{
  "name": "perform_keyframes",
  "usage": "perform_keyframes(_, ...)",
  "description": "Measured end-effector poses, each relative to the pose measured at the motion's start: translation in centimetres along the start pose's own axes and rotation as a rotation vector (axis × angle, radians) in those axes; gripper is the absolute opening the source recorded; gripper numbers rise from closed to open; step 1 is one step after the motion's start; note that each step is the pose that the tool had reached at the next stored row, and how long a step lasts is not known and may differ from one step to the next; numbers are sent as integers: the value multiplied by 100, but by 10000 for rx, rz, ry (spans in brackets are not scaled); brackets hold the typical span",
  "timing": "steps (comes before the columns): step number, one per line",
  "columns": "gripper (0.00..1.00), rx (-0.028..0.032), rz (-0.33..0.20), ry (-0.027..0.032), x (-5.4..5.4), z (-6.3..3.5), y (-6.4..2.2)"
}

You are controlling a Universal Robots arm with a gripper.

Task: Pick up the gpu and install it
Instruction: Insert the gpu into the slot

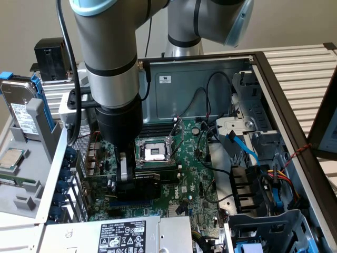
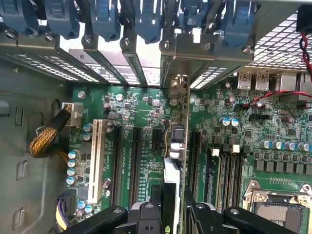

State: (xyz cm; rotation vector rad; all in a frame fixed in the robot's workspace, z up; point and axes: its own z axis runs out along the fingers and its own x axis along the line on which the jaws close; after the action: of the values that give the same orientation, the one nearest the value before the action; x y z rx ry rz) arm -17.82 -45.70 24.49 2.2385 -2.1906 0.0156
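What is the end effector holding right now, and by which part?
The end effector grips the gpu by its upper long edge, with the card standing on edge over the motherboard slots.

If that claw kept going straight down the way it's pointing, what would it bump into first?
Probably nothing new: the gripper is shut on the gpu, held edge-on over the motherboard. The card's lower edge would likely meet an expansion slot first, though depth is unclear.

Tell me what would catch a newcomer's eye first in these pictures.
Probably the big grey robot arm reaching down into the open computer case, its gripper holding the gpu edge-on over the green motherboard. In the wrist view, that card stands upright among the long black slots, its bracket end towards the blue clips.
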Motion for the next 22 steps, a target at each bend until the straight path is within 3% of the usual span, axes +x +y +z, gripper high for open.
perform_keyframes(22, 27, 0, -40, 30, -1, 0, 11)
